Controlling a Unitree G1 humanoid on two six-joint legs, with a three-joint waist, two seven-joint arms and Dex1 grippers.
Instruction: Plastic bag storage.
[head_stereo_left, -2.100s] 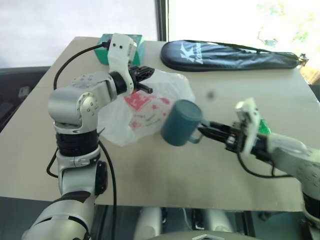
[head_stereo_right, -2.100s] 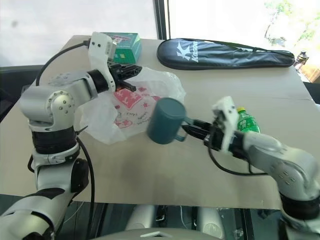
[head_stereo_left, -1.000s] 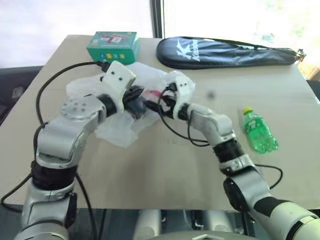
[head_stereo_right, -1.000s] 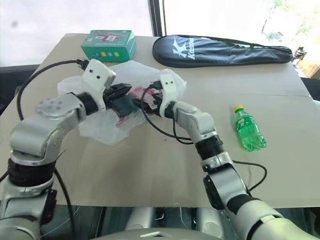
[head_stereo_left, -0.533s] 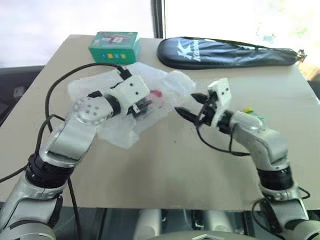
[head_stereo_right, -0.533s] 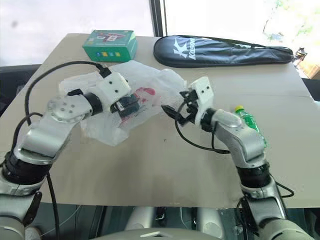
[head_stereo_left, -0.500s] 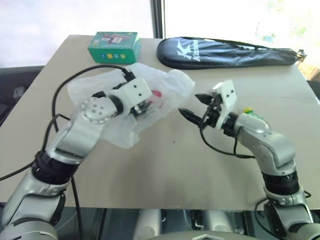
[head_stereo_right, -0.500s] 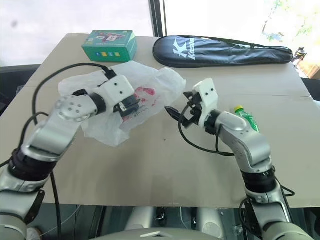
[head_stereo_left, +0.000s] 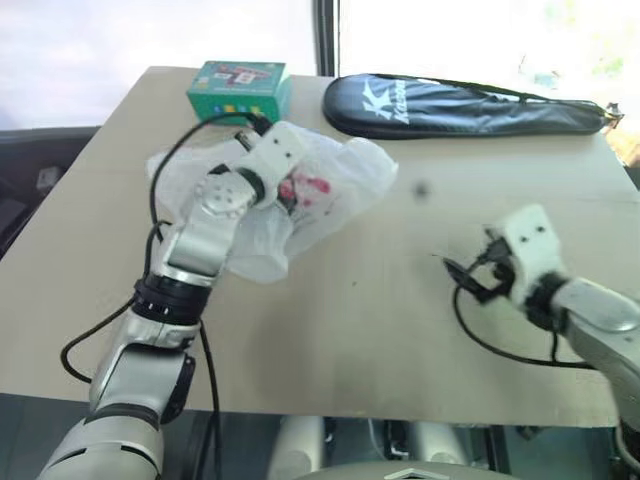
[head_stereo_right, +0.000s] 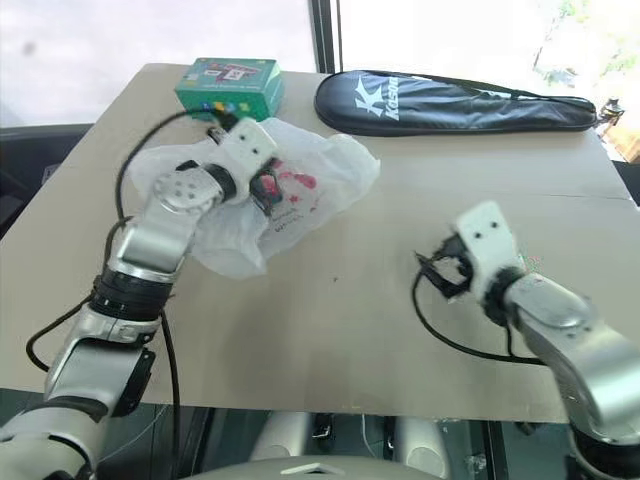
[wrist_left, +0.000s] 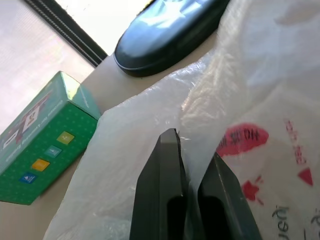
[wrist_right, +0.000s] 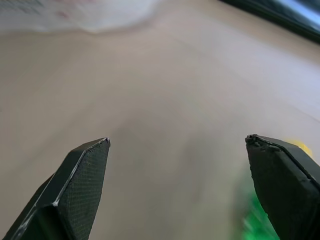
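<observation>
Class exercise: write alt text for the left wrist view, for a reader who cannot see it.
The left gripper is shut on a fold of the plastic bag, a crinkly translucent white film with red print. Behind it on the tan table sit a green box and one end of a black racket cover.

silver arms, white wrists, black cables.

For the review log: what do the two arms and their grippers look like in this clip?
Both arms are built of rounded silver-grey metallic segments with black joint rings. Each wrist carries a white boxy camera housing fed by a loose black cable. The left gripper and right gripper each have two black wedge-shaped fingers; the right one's pads show a fine cross-hatched texture. No markings are legible on them.
</observation>
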